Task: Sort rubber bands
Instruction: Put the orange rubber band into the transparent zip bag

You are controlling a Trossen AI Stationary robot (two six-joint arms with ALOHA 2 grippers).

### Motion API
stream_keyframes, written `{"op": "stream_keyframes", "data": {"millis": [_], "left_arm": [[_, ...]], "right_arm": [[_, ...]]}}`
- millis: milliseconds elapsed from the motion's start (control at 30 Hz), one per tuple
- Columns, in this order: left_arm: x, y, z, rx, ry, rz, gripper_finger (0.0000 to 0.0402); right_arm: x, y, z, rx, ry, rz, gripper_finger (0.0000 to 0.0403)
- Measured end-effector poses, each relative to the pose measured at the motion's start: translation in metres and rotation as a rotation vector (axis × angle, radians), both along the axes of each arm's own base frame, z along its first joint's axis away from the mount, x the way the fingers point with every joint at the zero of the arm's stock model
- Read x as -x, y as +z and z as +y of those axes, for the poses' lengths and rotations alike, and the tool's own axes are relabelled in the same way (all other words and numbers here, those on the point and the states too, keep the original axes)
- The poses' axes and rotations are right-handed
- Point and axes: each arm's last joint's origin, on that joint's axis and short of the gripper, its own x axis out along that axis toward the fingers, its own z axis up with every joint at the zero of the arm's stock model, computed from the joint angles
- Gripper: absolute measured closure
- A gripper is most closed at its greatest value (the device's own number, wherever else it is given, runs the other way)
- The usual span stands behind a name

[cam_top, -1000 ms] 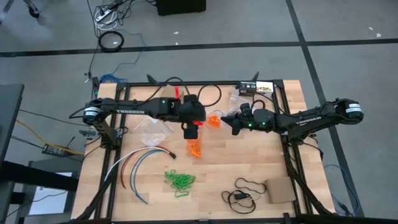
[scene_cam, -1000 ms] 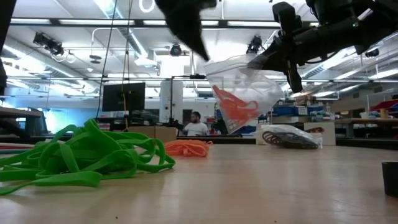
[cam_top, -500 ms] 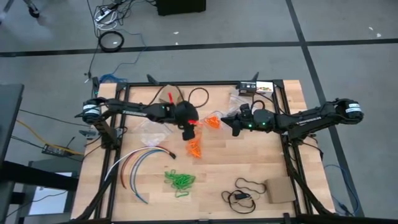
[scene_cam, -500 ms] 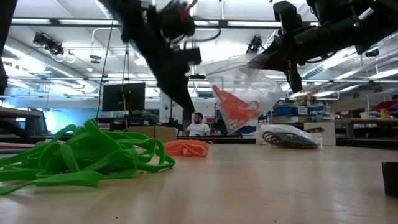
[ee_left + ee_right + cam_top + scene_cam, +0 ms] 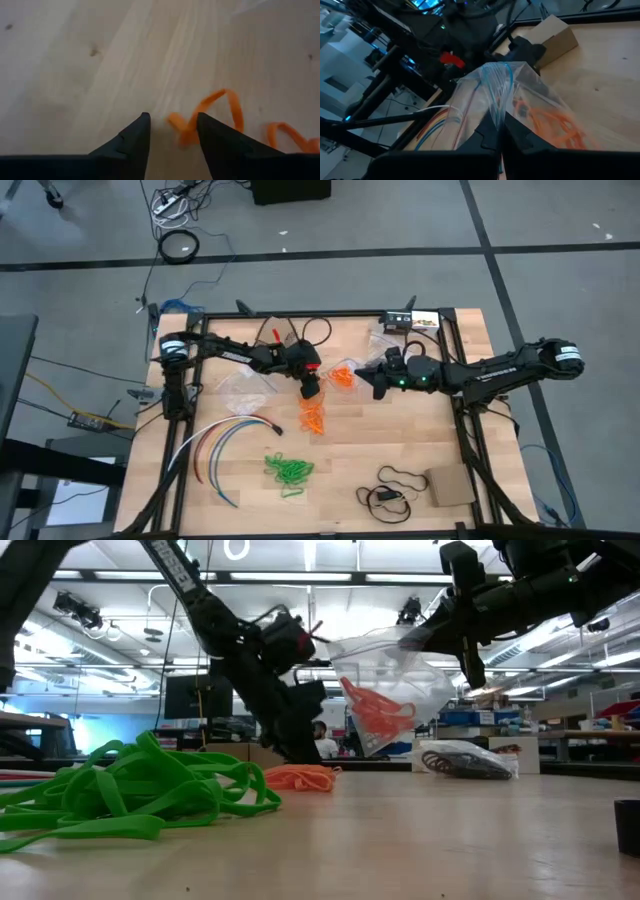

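now left gripper [image 5: 311, 391] sits low, fingers partly apart, empty, an orange rubber band [image 5: 210, 115] straddling its right fingertip. orange pile [image 5: 314, 418] lies just nearer. right gripper [image 5: 374, 379] pinched shut on clear bag [image 5: 392, 690] holding orange bands, right of it.

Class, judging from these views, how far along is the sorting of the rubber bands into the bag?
Done: some orange bands already sit in the clear bag, which the right gripper holds shut on its edge above the table. In hand: the left gripper, open, is down at the orange heap, an orange band at its fingertips. Left: the rest of that heap and the untouched green heap.
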Motion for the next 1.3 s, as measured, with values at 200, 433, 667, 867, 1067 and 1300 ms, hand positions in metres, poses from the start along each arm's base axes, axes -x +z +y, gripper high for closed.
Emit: {"op": "stream_keyframes", "data": {"millis": [200, 433, 667, 867, 1067, 1300], "left_arm": [[-0.006, 0.003, -0.001, -0.007, -0.066, 0.016, 0.0367], [0.0, 0.066, -0.007, -0.029, -0.138, -0.004, 0.0397], [0.013, 0.157, -0.034, -0.126, -0.209, -0.132, 0.0399], [0.008, 0.212, -0.056, -0.215, -0.288, -0.297, 0.04], [-0.015, 0.211, -0.068, -0.28, -0.368, -0.326, 0.0401], [-0.033, 0.177, -0.067, -0.299, -0.382, -0.198, 0.0401]], "right_arm": [[0.0, 0.0, 0.0, 0.001, 0.001, 0.003, 0.04], [0.0, 0.0, 0.0, 0.009, 0.002, -0.001, 0.04], [0.0, 0.001, 0.0, 0.008, 0.001, -0.005, 0.04], [0.0, 0.001, -0.001, -0.017, -0.011, -0.017, 0.0401], [0.0, 0.002, -0.002, -0.105, -0.032, -0.051, 0.0402], [0.0, 0.001, -0.002, -0.204, -0.05, -0.075, 0.0401]]}}
